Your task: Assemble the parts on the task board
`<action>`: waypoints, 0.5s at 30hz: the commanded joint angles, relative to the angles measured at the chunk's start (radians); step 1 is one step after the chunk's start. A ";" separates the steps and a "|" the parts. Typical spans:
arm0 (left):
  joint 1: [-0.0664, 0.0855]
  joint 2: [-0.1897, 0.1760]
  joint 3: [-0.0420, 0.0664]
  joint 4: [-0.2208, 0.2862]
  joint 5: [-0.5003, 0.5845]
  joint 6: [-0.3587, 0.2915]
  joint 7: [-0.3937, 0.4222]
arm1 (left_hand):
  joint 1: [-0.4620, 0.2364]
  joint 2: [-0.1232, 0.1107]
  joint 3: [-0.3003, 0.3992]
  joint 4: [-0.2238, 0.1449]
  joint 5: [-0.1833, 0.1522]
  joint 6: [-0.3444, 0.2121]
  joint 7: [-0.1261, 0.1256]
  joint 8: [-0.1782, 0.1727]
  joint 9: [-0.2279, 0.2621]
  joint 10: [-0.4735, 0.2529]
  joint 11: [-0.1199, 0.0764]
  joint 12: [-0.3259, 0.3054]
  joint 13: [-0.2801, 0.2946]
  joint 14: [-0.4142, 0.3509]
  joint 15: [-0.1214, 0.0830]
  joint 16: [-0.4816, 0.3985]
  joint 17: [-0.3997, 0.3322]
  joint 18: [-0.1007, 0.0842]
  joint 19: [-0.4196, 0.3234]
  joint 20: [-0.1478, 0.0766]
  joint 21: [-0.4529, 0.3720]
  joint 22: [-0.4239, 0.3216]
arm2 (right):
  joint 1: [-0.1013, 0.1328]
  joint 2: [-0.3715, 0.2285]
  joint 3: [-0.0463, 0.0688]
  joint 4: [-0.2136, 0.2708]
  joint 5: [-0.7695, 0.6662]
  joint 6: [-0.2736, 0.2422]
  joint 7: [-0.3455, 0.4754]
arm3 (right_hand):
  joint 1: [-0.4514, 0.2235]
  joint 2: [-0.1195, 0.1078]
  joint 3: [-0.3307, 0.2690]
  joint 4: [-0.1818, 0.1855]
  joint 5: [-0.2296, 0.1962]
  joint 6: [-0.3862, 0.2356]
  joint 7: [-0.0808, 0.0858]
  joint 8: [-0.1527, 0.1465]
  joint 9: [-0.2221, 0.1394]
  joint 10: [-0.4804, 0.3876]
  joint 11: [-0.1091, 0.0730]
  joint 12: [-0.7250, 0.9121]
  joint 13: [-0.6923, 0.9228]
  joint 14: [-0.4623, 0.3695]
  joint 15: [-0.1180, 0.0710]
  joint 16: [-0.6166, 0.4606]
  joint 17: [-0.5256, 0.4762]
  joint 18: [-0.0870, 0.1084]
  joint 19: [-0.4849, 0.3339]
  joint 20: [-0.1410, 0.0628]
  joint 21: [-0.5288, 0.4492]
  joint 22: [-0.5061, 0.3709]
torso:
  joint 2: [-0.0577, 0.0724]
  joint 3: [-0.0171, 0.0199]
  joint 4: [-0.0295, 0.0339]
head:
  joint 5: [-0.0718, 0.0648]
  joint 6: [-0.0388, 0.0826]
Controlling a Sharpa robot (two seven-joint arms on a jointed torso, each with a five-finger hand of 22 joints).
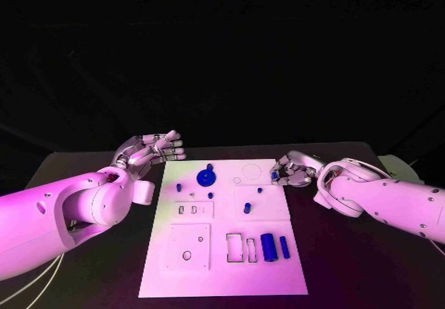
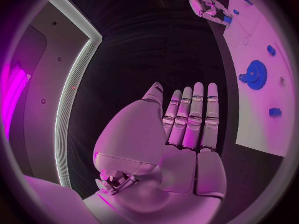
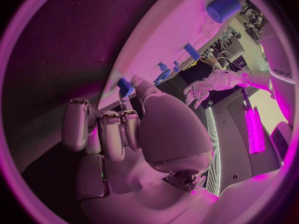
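Observation:
The white task board (image 1: 222, 277) lies in the middle of the table. On it sit a blue gear (image 1: 206, 176) (image 2: 254, 74), several small blue parts such as a peg (image 1: 247, 207), and two blue cylinders (image 1: 268, 246) near its right edge. My left hand (image 1: 153, 151) (image 2: 187, 134) hovers beside the board's far left corner, fingers straight, holding nothing. My right hand (image 1: 294, 171) (image 3: 124, 134) is at the board's far right edge and pinches a small blue part (image 1: 276, 174) (image 3: 124, 86) (image 2: 227, 19) at its fingertips, just over the board.
Rectangular slots (image 1: 241, 248) and a square recessed panel (image 1: 188, 248) lie in the board's near half. The black table (image 1: 343, 270) stretches to both sides of the board. A pale object (image 1: 400, 168) sits at the table's far right corner.

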 commanded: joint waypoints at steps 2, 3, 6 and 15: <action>0.001 0.002 0.001 0.001 -0.002 0.021 0.010 | 0.010 -0.004 -0.002 -0.005 0.001 0.002 0.004 -0.005 0.000 0.004 0.006 -0.006 0.000 -0.002 0.005 -0.007 0.001 0.012 -0.006 0.001 -0.002 -0.002 | -0.001 0.002 0.000 -0.001 -0.001 -0.006 -0.012 | -0.001 0.013 0.009 0.000 -0.008 0.011 -0.002 0.008 0.002 0.012 -0.001 0.005 0.161 0.088 -0.004 0.005 0.206 0.003 0.005 -0.002 0.006 0.018 | -0.001 0.0004 -0.0003 | 0.002 -0.001; 0.001 0.002 0.001 0.001 -0.002 0.022 0.010 | 0.010 -0.004 -0.002 -0.005 0.001 0.002 0.004 -0.005 0.000 0.004 0.006 -0.006 0.000 -0.002 0.005 -0.007 0.001 0.012 -0.006 0.001 -0.002 -0.002 | -0.001 0.002 0.000 -0.002 -0.001 -0.006 -0.013 | -0.001 0.014 0.011 0.000 -0.010 0.015 -0.004 0.010 0.002 0.012 -0.002 0.006 0.161 0.088 -0.005 0.005 0.207 0.003 0.006 -0.003 0.007 0.019 | -0.001 0.0003 -0.0007 | 0.002 -0.001; 0.001 0.002 0.001 0.001 -0.002 0.023 0.009 | 0.010 -0.004 -0.002 -0.005 0.001 0.002 0.004 -0.005 0.000 0.004 0.006 -0.006 0.000 -0.002 0.005 -0.007 0.001 0.012 -0.006 0.001 -0.002 -0.002 | -0.001 0.003 0.000 -0.004 -0.001 -0.009 -0.013 | 0.000 0.016 0.014 -0.002 -0.012 0.023 -0.007 0.016 0.003 0.017 -0.005 0.009 0.166 0.089 -0.007 0.006 0.209 0.002 0.008 -0.005 0.009 0.022 | -0.001 0.0004 -0.0013 | 0.000 0.000; 0.001 0.003 0.001 0.000 -0.002 0.024 0.007 | 0.010 -0.004 -0.002 -0.005 0.001 0.002 0.004 -0.005 0.000 0.004 0.006 -0.006 0.000 -0.002 0.005 -0.007 0.001 0.012 -0.006 0.001 -0.002 -0.002 | -0.001 0.005 0.000 -0.008 0.006 -0.052 -0.011 | 0.029 0.070 0.071 -0.022 -0.085 0.071 -0.034 0.059 0.011 0.031 -0.029 0.020 0.180 0.092 -0.028 0.013 0.222 -0.003 0.025 -0.023 0.027 0.044 | -0.001 0.0001 0.0005 | -0.002 0.003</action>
